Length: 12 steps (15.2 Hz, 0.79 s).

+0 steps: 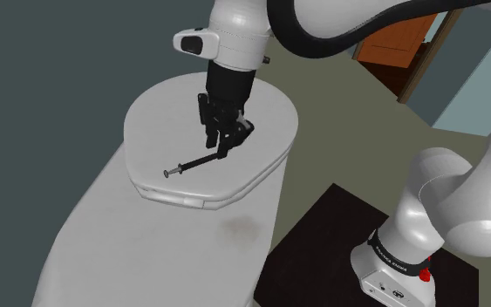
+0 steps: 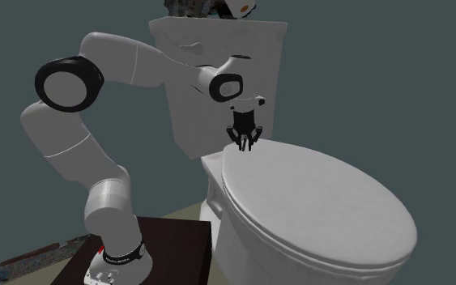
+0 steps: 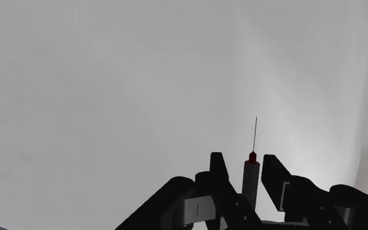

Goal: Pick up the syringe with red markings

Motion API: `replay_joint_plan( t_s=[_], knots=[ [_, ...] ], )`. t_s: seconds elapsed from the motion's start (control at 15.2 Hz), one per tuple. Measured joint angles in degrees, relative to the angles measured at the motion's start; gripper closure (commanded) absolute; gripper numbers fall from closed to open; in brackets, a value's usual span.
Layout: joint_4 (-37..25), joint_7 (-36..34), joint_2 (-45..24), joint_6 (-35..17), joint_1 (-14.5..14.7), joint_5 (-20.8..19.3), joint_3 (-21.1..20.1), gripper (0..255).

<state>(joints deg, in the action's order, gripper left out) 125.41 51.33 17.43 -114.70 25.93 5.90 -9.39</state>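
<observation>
Wrist view shows claw (image 3: 244, 160) open around the syringe (image 3: 251, 178)

Closed white toilet lid (image 2: 315, 194), white cistern (image 2: 193, 73) behind it, white roll (image 2: 240, 8) on top, olive floor (image 1: 322, 139)

The arm (image 2: 112, 61) was made of glossy white, rounded links divided by thin pale seams. Just above its white base (image 1: 390, 285) ran a black band (image 1: 398, 253) with small white lettering, and a red mark (image 1: 424, 276) sat on the base itself. Farther from the base, a black disc (image 2: 68, 83) capped one joint. The gripper (image 1: 220, 146) and its fingers (image 3: 218, 171) were all black.
</observation>
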Motion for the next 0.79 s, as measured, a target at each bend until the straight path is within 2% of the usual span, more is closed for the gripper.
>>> replay_joint_plan(
  t_s=[0.53, 0.79],
  knots=[
    [0.2, 0.04, -0.11, -0.25, 0.04, -0.19, 0.01, 255],
    [-0.85, -0.37, -0.24, 2.17, 0.3, -2.31, 0.26, 255]
  ],
)
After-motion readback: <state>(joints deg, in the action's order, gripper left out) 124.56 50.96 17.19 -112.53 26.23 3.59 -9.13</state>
